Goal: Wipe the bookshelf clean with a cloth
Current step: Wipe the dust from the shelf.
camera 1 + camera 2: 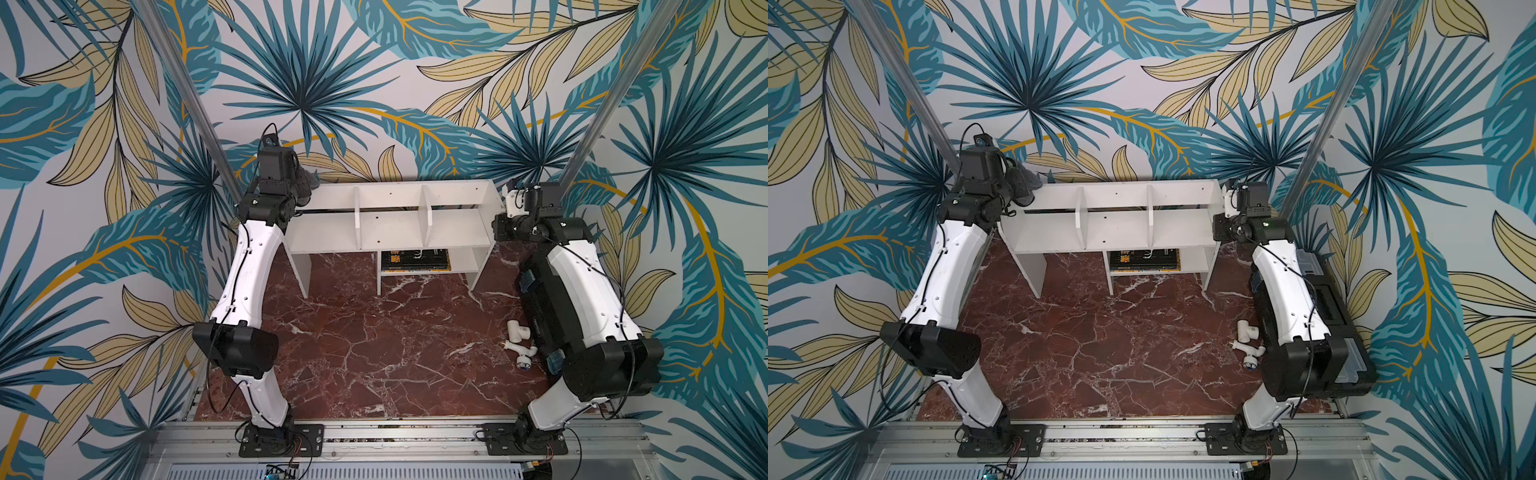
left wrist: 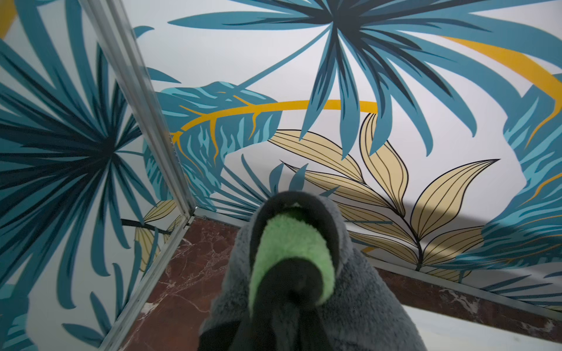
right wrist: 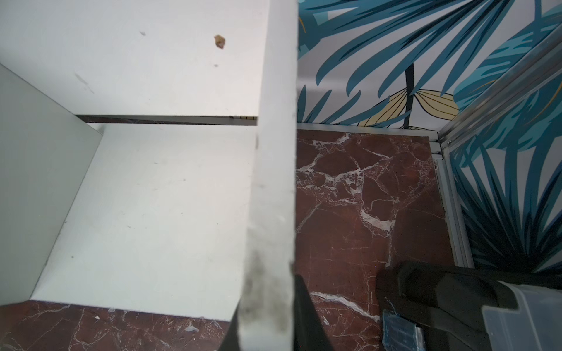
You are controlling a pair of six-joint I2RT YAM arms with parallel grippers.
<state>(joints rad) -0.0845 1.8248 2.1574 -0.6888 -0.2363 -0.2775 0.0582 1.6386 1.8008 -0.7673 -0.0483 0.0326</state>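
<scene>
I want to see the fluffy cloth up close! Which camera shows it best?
The left wrist view: the cloth fills the foreground, grey fluff and green side clear. Both top views show it only as a small grey lump at the bookshelf end. The right wrist view misses it.

Light in here is soft and even, coming from overhead, with no harsh glare anywhere. The bookshelf (image 1: 390,232) drops a faint shadow on the marble tabletop (image 1: 374,353) under it, and a broad grey shadow band crosses the leaf-print wall (image 2: 456,212) in the left wrist view. The cloth (image 2: 365,304) sits so near that lens its fluff shows. In the right wrist view the bookshelf smears close up. Both top views are wide-angle, so the aluminium posts (image 1: 187,95) splay outward.
</scene>
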